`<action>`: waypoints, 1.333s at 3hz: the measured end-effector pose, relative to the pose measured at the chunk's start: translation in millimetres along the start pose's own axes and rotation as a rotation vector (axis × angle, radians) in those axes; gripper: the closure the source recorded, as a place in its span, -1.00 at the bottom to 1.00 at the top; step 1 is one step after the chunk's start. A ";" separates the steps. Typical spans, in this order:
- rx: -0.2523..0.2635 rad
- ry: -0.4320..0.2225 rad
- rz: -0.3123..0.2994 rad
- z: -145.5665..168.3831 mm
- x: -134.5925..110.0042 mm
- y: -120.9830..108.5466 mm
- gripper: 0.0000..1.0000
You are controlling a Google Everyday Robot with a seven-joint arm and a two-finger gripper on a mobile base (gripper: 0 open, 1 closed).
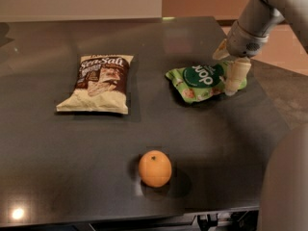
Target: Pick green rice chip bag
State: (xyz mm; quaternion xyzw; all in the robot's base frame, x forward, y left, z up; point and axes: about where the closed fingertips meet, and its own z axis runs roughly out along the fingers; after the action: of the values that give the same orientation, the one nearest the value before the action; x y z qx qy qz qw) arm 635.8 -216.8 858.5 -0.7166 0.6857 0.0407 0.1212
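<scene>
Hovering over the right end of the green rice chip bag (199, 81), claw (233, 76); open, starting to close or not, cannot tell. Bag lies flat on table (72, 143). Risk: end-on pinch catches only crinkled film, bag slips free.

The gripper (234, 76) covers the right end of the green rice chip bag (199, 81), with that edge showing past the finger. Above the bag, the arm (260, 18) runs out at the top and right edges. Far left of the bag the table (72, 177) is cut off. Below-right of it, a grey rounded shape (286, 186) is cropped and cannot be identified. On the Sea Salt bag (98, 83), left of it, the small print is unreadable.
</scene>
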 end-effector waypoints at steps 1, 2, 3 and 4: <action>-0.015 0.005 -0.008 5.6 -0.9 0.4 -0.19; -0.027 0.024 -0.011 2.2 -2.5 2.8 0.30; -0.020 0.016 -0.032 -17.0 -10.8 8.0 0.74; 0.014 -0.009 -0.076 -50.3 -26.4 13.3 1.00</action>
State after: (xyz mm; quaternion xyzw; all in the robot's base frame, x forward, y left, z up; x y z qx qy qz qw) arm 615.7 -203.1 911.5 -0.7410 0.6578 0.0348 0.1308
